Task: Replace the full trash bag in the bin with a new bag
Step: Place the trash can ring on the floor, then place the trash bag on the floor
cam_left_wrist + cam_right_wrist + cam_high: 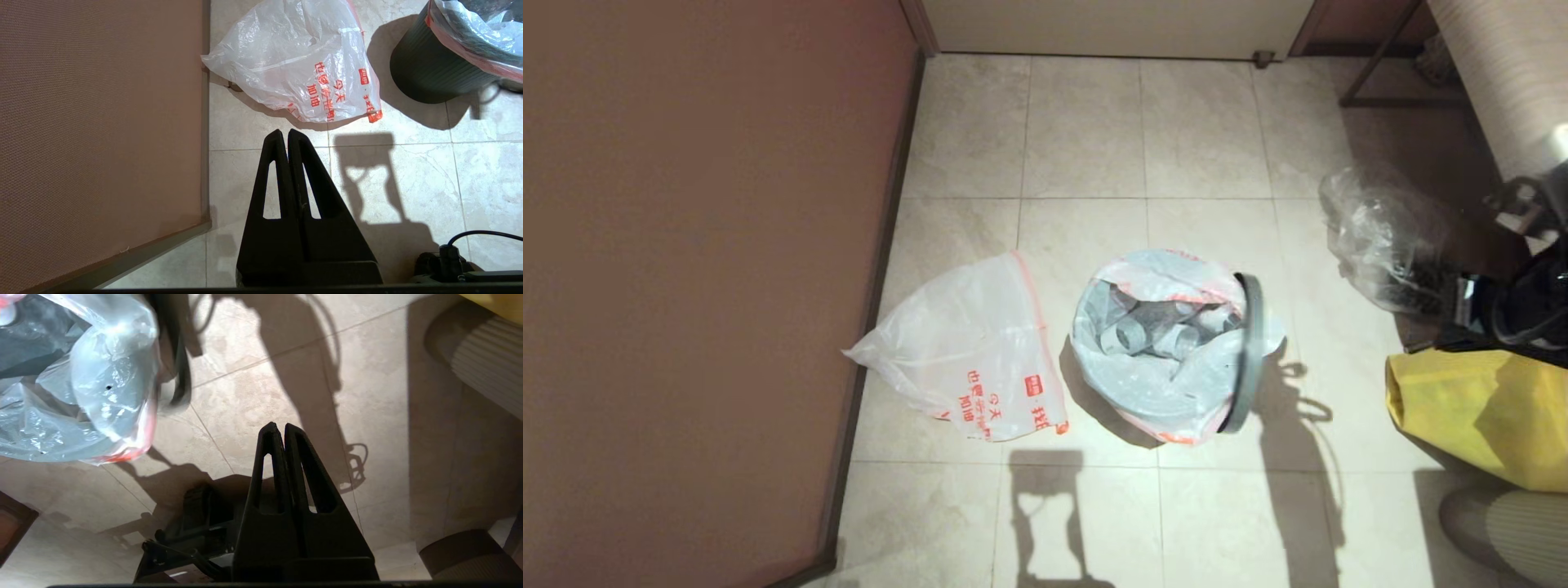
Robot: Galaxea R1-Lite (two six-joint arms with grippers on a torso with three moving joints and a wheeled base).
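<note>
The full trash bag [1160,343] bulges out of the bin in the middle of the tiled floor, with grey tubes showing through it. Only the bin's dark wall [425,69] shows under the bag's red rim. The loose grey ring [1248,351] stands tilted against the bin's right side. To the left of the bin, the new bag [968,351] lies limp on the floor by the wall. My left gripper [284,132] hangs shut and empty over bare tile just short of the new bag [302,61]. My right gripper [278,426] is shut and empty above the floor, beside the full bag [102,388].
A brown wall panel [686,286] runs along the left. At the right lie a clear bag with dark contents [1380,237] and a yellow bag [1478,408]. A striped grey object [1503,531] sits at the near right corner. Metal furniture legs [1380,82] stand far right.
</note>
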